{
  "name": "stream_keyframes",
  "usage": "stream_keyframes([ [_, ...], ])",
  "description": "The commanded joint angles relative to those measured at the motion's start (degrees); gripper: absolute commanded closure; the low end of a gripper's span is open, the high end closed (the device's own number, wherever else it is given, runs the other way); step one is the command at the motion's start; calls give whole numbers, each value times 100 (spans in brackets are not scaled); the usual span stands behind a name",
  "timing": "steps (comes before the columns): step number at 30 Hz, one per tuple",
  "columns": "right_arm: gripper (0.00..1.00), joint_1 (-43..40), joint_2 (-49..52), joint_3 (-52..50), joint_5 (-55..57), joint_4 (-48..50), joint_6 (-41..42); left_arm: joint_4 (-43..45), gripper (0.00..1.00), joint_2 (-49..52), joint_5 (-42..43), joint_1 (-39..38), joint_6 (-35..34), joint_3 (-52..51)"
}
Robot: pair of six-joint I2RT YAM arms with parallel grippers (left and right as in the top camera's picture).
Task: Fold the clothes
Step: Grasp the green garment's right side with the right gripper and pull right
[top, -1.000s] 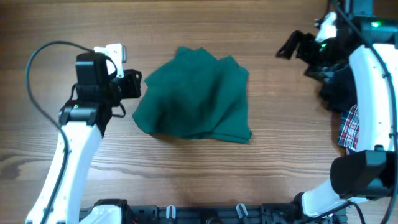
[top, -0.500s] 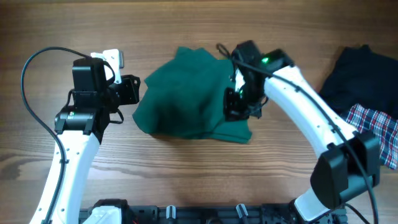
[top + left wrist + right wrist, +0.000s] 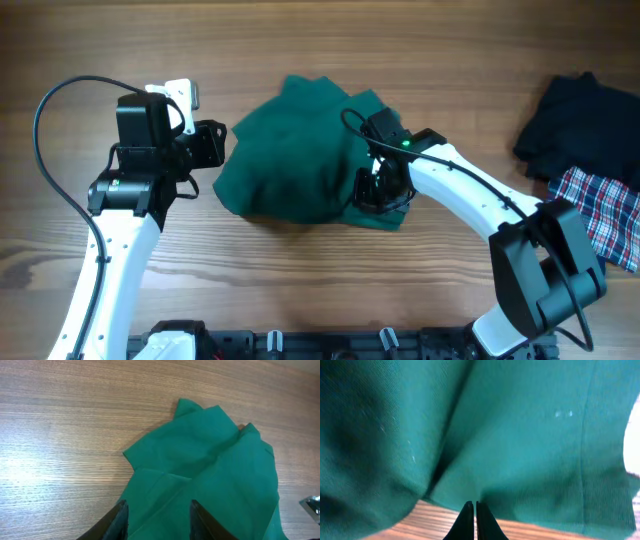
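Sitting low at the right hem of the dark green shirt (image 3: 295, 150), your right gripper (image 3: 372, 190) was clenched tight (whether on cloth, I couldn't tell), probably to lift that side over. Your left gripper (image 3: 212, 143) hung parted, holding nothing, beside the left edge. The shirt lay crumpled in the middle of the desk (image 3: 300, 40).

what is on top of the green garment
Only the right gripper, shut, is over the right edge of the green garment. Anything under the bunched fabric is covered.

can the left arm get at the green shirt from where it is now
Likely yes: the left end effector sits right at the left edge of the green shirt, jaws apart, its path clear. The right end effector is down on the shirt's right side, well away.
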Motion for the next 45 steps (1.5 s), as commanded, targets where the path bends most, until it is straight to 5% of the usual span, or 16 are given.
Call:
stream_keyframes([
  [1,96,-96,50,-46,334,76,-48,26,61,28,-31,17,-37,-4],
  [15,96,-118,50,-763,551,490,144,33,60,28,-28,17,-57,-4],
  [22,96,-282,50,-1069,811,518,881,33,60,28,-28,17,-57,-4],
  [45,96,-3644,50,-1322,1401,46,857,13,59,28,-28,17,-57,-2],
])
